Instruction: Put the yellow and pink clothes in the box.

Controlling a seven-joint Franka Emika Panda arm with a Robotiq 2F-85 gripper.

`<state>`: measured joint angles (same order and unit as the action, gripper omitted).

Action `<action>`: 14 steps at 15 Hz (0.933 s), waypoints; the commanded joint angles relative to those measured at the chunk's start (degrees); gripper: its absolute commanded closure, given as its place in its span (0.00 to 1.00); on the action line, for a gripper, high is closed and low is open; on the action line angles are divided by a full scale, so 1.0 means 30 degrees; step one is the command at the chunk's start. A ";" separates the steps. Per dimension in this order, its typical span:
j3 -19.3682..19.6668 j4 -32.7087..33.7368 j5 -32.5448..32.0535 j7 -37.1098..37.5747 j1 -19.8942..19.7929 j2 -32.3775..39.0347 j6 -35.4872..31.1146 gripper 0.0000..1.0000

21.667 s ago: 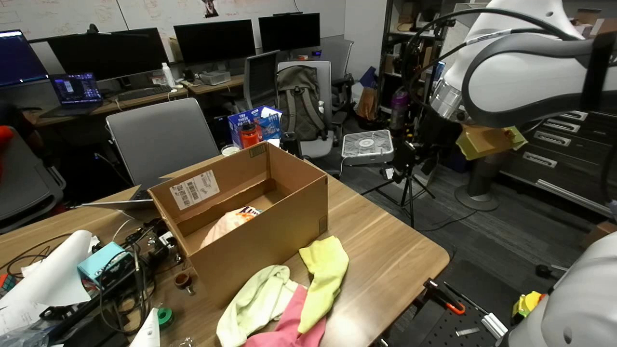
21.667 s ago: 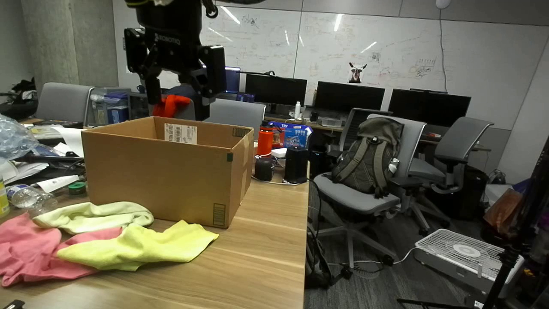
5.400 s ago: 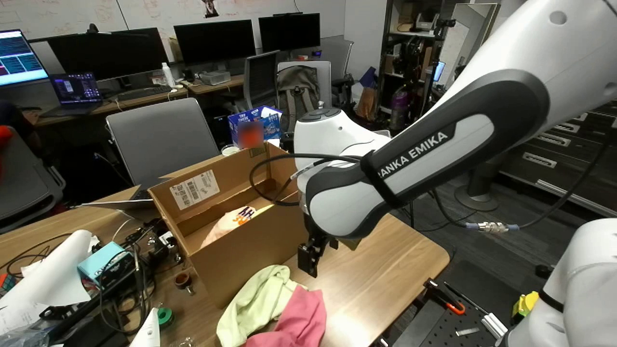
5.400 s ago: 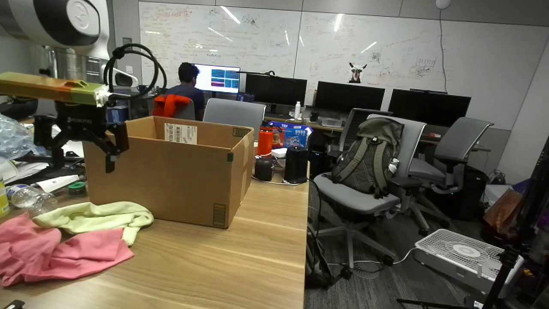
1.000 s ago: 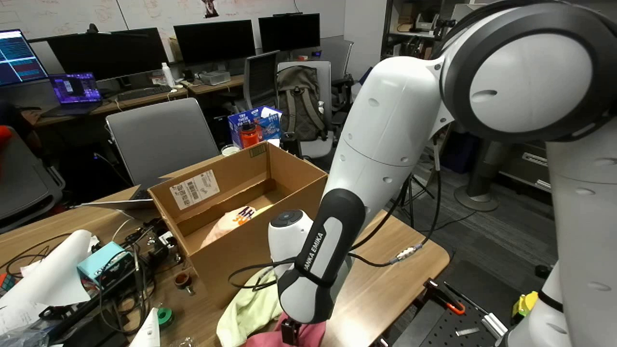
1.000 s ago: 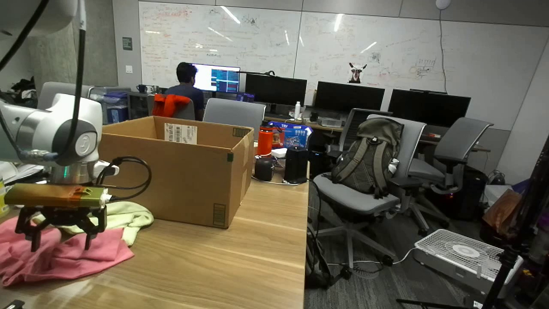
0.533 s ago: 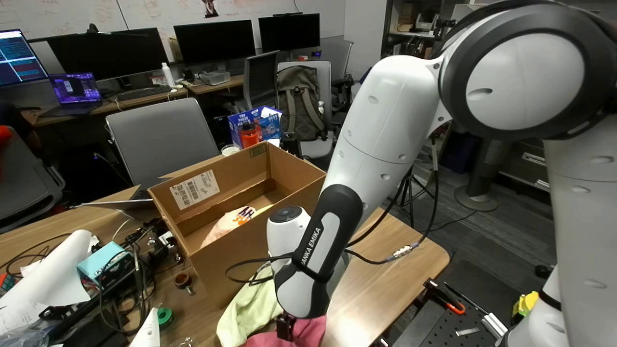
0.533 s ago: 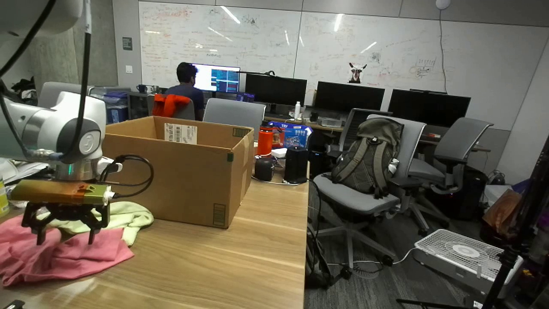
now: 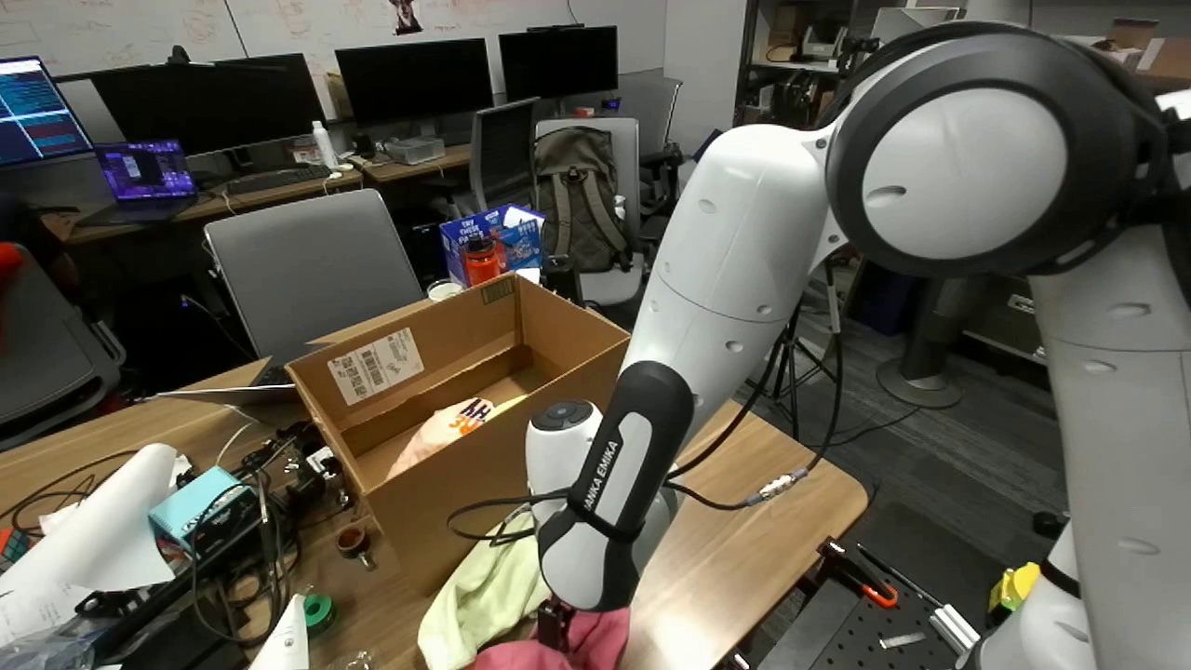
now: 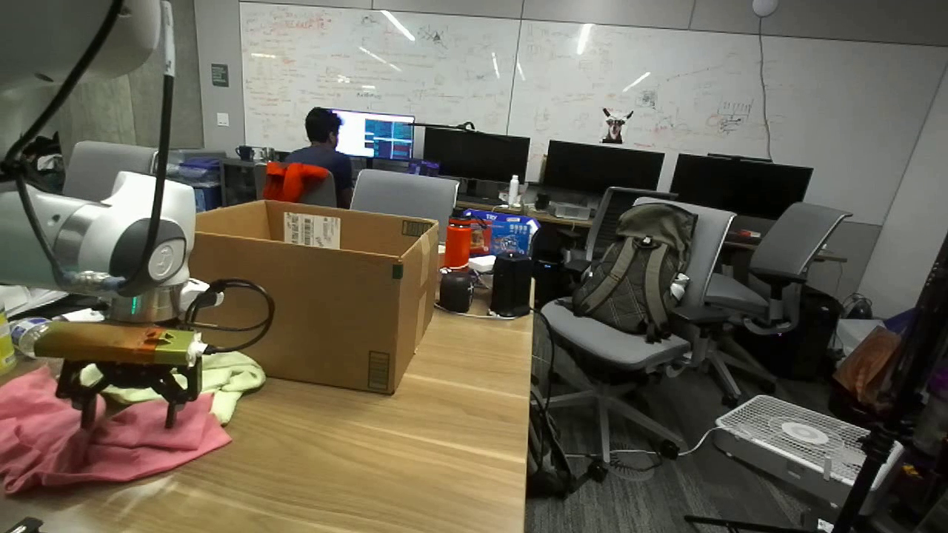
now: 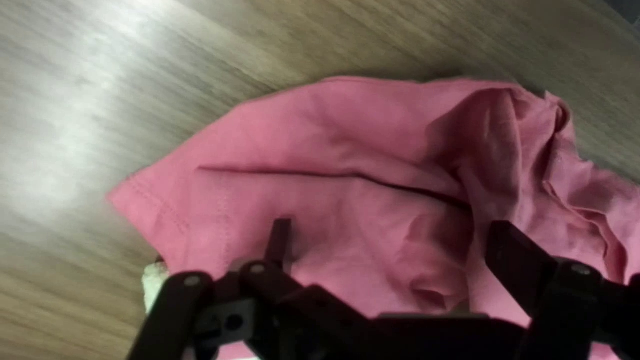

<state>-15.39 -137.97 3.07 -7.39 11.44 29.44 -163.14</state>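
The pink cloth [image 10: 44, 444] lies crumpled on the table, and its folds [image 11: 310, 140] fill the middle of the wrist view. Over it, fingers pointing down, is my gripper [image 10: 129, 424], open with its jaws wide apart. Whether the fingertips [image 11: 281, 230] touch the fabric I cannot tell; nothing is gripped. Behind stands the brown cardboard box [image 10: 296, 311], its top uncovered and a white label on an inner wall. Only a sliver of the yellow cloth [image 9: 508, 406] shows inside the box, the remainder hidden by the near wall.
A pale green cloth [image 10: 233, 377] lies between the pink cloth and the box, partly behind my gripper. A peach bag with printed letters [image 9: 437, 439] is in the box. Cables, papers and a teal carton [image 9: 200, 507] crowd the table beside the box.
Earlier the yellow cloth left the table and now shows in the box. The arm then came down over the pink cloth. In the last second the gripper shifted slightly towards the box, still open.
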 commanded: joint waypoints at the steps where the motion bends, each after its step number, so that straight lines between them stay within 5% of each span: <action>1: 0.0136 0.0465 -0.0267 0.0454 -0.0050 0.0597 -0.0779 0.00; 14: 0.2057 0.0495 -0.1348 0.1352 0.1012 0.1583 -0.2573 0.00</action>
<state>-10.81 -137.24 1.01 -5.47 12.99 33.20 -169.13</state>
